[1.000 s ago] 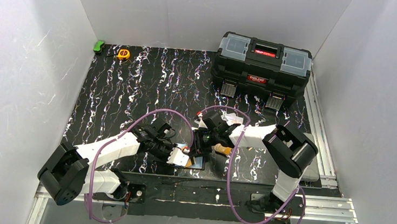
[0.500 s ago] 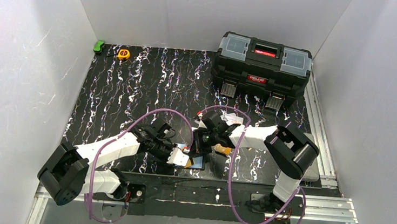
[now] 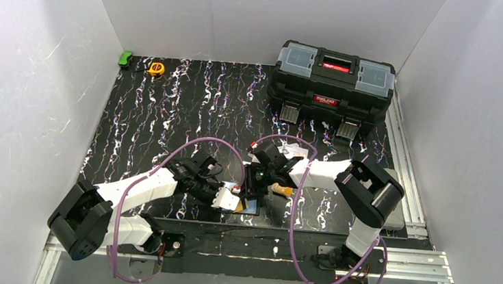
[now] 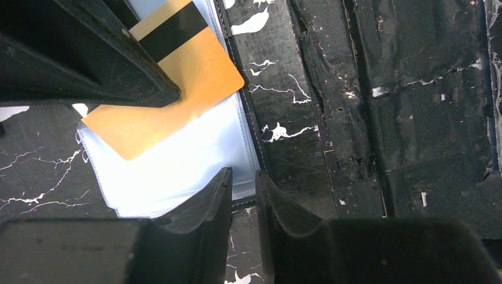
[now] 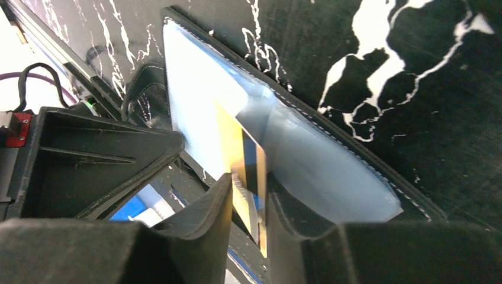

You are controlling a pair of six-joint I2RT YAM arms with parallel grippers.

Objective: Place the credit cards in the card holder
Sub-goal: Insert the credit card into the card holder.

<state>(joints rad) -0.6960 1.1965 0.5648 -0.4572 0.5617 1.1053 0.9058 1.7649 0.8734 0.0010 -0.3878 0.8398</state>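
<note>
While the right claw (image 5: 245, 195) pinches the orange card (image 5: 243, 154) edge-on over the card holder (image 5: 195, 89), which lies open on the table (image 4: 385, 118) near its front edge, the left claw (image 4: 243, 201), almost closed, seems to clamp the holder's rim. The card's corner could ride over the shiny sleeve instead of entering a slot, or the push could drag the holder out of that thin grip.

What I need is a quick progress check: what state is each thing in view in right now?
Card holder: open, lying flat, clear sleeves up.
Orange card: tilted, lower corner at the sleeves, mostly outside.
Right fingers: shut on the Orange card.
Left fingers: nearly together at the Card holder's corner, grip unclear.
Toolbox: lid closed.
</note>
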